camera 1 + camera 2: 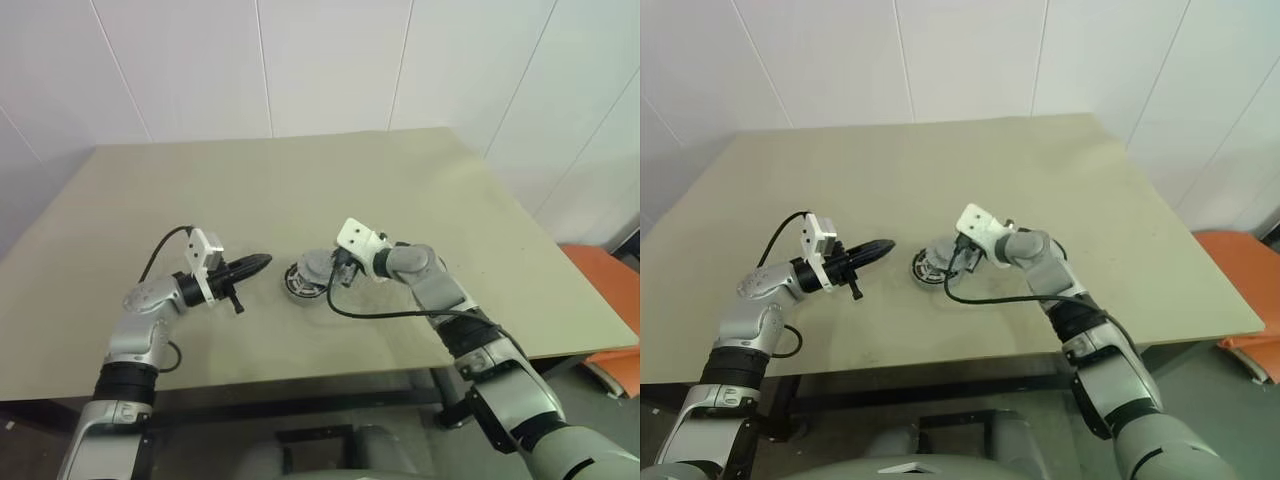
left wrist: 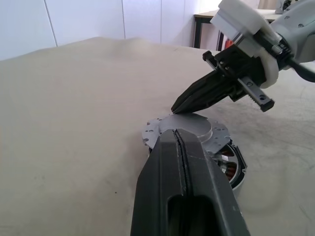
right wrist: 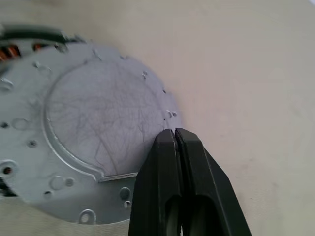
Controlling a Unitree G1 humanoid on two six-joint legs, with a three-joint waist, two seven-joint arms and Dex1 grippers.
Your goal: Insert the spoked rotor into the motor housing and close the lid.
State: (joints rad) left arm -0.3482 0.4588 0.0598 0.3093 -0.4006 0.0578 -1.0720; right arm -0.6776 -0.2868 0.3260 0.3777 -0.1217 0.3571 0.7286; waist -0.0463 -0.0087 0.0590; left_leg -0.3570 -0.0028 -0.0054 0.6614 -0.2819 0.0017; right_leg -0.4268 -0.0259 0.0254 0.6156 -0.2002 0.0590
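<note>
Head stereo pair looks down over the table (image 1: 420, 200) from above. Both wrist cameras sit close, sharing the lid (image 2: 189, 129).

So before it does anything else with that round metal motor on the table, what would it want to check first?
1. Copper-wound spoked rotor inside the motor housing: ok, the windings show under the lid.
2. Flat silvery-grey metal lid sitting on top: ok.
3. Lid fully seated and flush: cannot tell; in the left wrist view a gap shows at its near edge.
4. Right claw shut, tip at the lid's raised disc: ok; whether it presses on it, cannot tell.
5. Left claw shut and holding nothing, beside the motor and apart from it: ok.
6. Beige table around the motor free of loose parts: ok.
</note>
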